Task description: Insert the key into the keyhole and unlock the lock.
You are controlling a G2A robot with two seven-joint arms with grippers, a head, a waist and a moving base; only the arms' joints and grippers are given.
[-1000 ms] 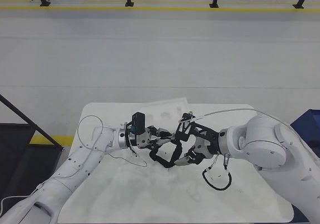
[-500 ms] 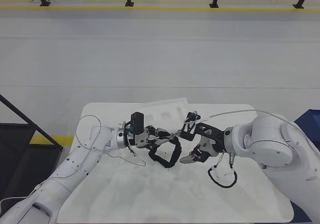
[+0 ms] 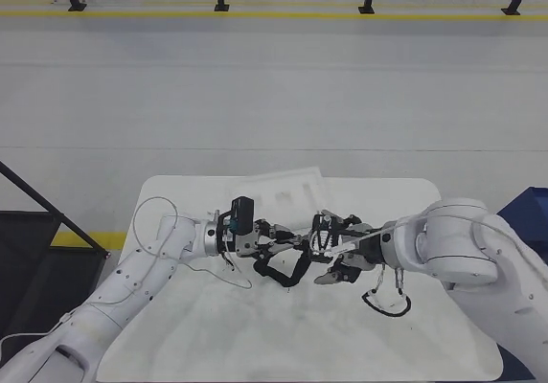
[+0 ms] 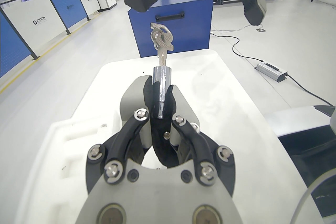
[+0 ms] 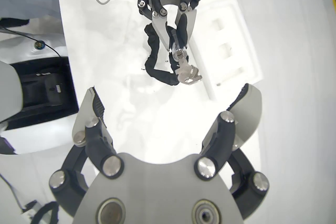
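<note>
My left gripper [image 4: 159,93] is shut on a chrome lock cylinder [image 4: 162,89], held above the white table [image 3: 207,335]. A silver key [image 4: 163,43] with a ring sticks out of the cylinder's end. From the lock [image 5: 179,53] a black sleeved cable [image 5: 157,70] hangs in a loop above the table. My right gripper [image 5: 169,96] faces the key [image 5: 187,75] and stands open, a short way off, with nothing between its fingers. In the top view the left gripper [image 3: 279,237] and right gripper [image 3: 317,247] meet near the table's middle.
A white foam tray [image 3: 279,189] lies at the table's far edge behind the grippers. A blue cabinet [image 3: 542,220] stands beyond the right end. A black rack [image 3: 6,249] is at the left. A black cable loop [image 3: 387,304] hangs under the right wrist.
The right gripper drew back to the right, then came in toward the key again with its wrist turned. The left gripper kept its hold on the lock and rolled slightly.
</note>
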